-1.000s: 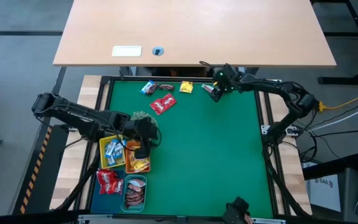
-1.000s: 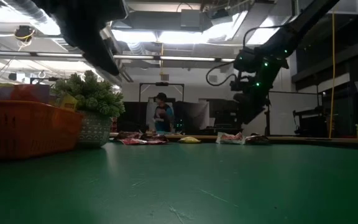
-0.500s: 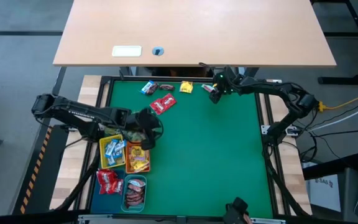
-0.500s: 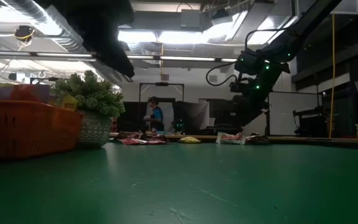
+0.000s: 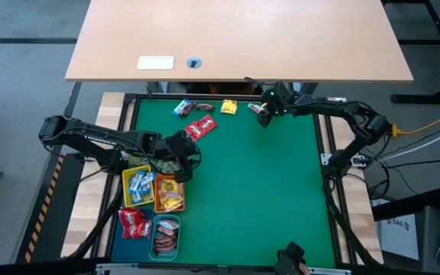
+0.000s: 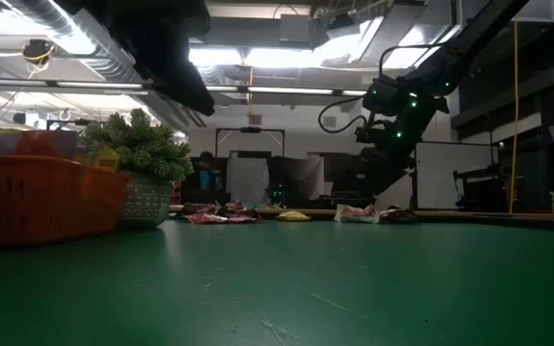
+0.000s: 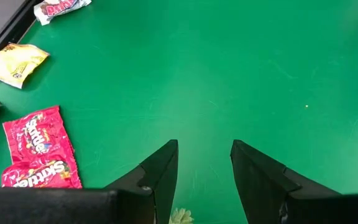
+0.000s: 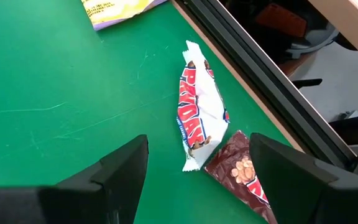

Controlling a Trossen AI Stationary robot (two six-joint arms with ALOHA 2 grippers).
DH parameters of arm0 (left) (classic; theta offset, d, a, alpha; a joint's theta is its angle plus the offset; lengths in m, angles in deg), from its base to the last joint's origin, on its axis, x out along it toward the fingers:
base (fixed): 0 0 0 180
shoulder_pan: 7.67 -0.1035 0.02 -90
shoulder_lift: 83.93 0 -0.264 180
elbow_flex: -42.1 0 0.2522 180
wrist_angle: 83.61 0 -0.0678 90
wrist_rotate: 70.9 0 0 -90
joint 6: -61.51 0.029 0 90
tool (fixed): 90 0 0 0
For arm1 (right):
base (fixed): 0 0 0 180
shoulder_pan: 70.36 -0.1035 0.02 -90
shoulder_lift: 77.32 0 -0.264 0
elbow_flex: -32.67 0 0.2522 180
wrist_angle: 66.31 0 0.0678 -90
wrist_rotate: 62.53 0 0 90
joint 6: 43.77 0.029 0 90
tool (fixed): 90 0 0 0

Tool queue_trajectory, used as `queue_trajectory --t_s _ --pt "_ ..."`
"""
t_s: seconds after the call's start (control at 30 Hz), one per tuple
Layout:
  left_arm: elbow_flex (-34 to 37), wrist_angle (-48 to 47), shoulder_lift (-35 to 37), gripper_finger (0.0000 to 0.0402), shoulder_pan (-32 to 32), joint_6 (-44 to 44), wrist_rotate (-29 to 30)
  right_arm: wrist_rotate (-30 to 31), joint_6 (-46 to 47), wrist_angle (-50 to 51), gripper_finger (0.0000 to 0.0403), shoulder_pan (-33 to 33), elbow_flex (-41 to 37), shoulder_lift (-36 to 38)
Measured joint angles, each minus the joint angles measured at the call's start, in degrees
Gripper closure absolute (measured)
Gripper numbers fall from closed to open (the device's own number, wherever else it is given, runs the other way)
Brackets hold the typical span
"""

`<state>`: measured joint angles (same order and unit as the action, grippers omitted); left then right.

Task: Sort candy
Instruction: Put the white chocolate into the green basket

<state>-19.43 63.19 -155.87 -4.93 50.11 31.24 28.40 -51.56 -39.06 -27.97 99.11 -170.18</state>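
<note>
The right hand (image 5: 261, 116) hovers over the far edge of the green counter (image 5: 258, 191), its fingers spread wide and empty. Between those fingers, in the right wrist view, lie a white-and-red wrapped bar (image 8: 197, 115) and a dark brown packet (image 8: 244, 174), touching each other end to end, close to the counter's black rim. A yellow packet (image 8: 114, 9) lies a little apart from them.

The left hand (image 5: 180, 153) hangs above the left part of the counter, near the grey-green plant ball (image 6: 140, 144). Its fingers stand apart with nothing between them, only bare green surface showing past them in the left wrist view. That view also shows two red packets (image 7: 39, 149) lying side by side, and a yellow packet (image 7: 14, 62) farther off.

Sorted candy fills four small trays by the left edge: blue-white wrappers in the yellow tray (image 5: 126, 189), yellow packets in the orange tray (image 5: 157, 198), red packets (image 5: 132, 221) in another tray and brown bars in the teal tray (image 5: 165, 219).
</note>
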Motion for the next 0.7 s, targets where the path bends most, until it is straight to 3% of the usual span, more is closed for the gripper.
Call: queue_trajectory --t_s 0.2,0.53,0.7 --pt "0.00 0.00 0.00 0.0257 0.01 0.00 0.00 1.34 -0.11 -0.41 0.0123 0.00 0.00 -0.69" --pt "0.00 0.32 0.00 0.0257 0.01 0.00 0.11 2.25 -0.20 -2.72 0.0124 0.02 0.00 -8.05" --pt "0.00 0.82 0.00 0.0257 0.01 0.00 0.44 1.37 -0.26 -3.95 0.0159 0.02 0.00 -8.98"
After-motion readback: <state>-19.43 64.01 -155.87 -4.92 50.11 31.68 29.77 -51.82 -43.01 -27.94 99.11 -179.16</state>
